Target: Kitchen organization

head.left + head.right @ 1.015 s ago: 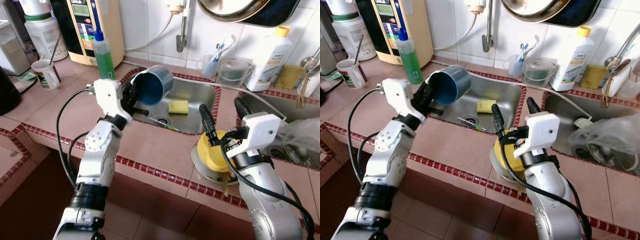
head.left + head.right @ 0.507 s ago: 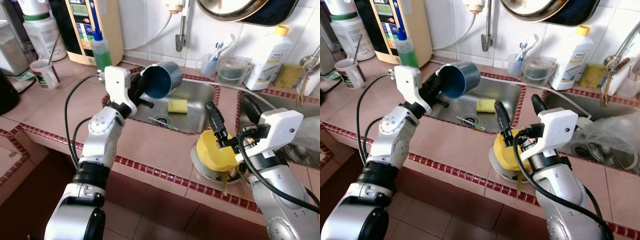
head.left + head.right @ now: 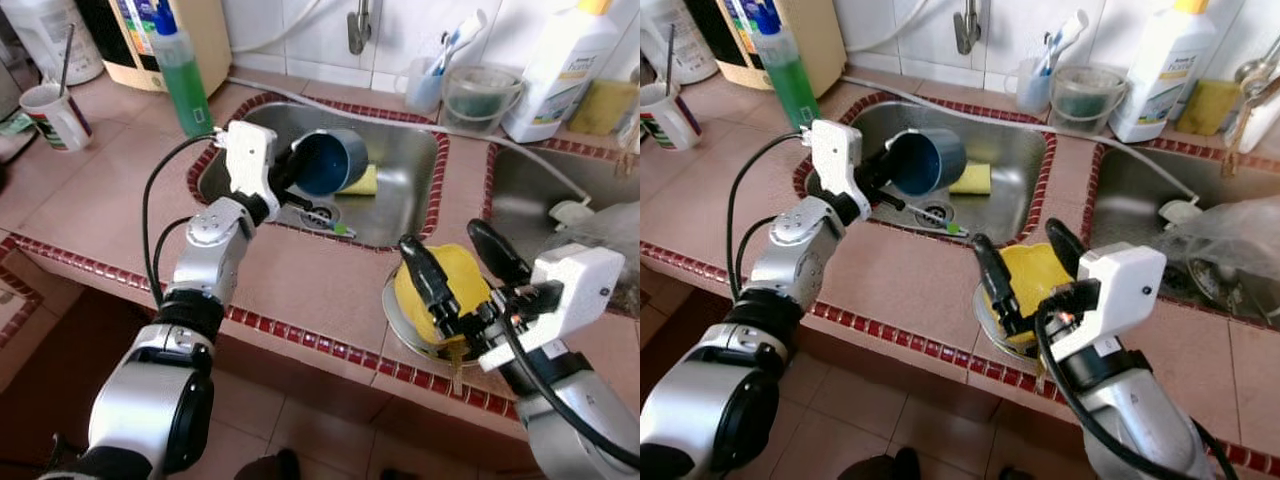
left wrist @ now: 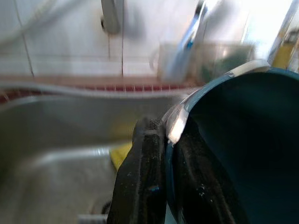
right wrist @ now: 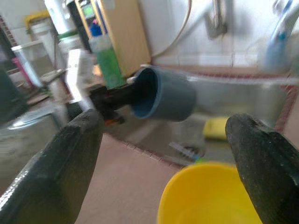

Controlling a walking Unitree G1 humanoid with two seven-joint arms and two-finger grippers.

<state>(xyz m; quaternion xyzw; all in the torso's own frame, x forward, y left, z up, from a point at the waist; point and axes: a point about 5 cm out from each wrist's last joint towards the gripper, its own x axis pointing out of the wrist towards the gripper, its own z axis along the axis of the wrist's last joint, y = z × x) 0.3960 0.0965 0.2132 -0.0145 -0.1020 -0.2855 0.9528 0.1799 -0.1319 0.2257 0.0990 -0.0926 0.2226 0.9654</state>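
Here, two grippers at a tiled kitchen counter with a steel sink

Largest first: pink-tiled counter (image 3: 300, 285) with dark red edging; set into it, a stainless steel sink basin (image 3: 400, 185). Left gripper (image 3: 283, 178) held over the basin's left side, fingers (image 4: 145, 186) clamped on the rim of a dark blue round plastic cup (image 3: 332, 163), one finger inside, one outside; cup tipped on its side, mouth facing the gripper, above the drain. Yellow sponge (image 3: 971, 179) lies in the basin just behind the cup. Right gripper (image 3: 460, 270) spread wide, fingers above a yellow plastic bowl (image 3: 435, 295) sitting on a round metal plate (image 3: 405, 335) on the counter right of the sink; contact not clear. Green soap bottle (image 3: 181, 70) upright left of the basin
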